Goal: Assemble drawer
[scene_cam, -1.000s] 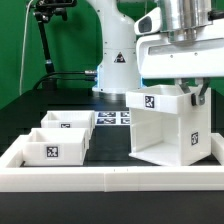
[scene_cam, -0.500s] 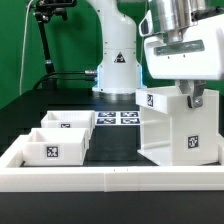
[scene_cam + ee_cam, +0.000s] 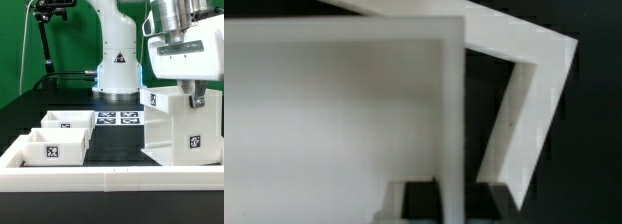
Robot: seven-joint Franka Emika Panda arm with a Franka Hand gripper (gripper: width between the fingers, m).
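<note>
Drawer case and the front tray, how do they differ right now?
The case stands tall; the front tray sits low. The end effector grips the case's top edge; the front tray lies free. Both are white with a black-and-white square tag.

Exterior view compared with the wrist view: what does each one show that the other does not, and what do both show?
Only the exterior view: two trays, the marker board and the arm's base. Only the wrist view: the case's wall edge, seen close. Both: the border wall and the case, with the gripper closed on one wall.
</note>
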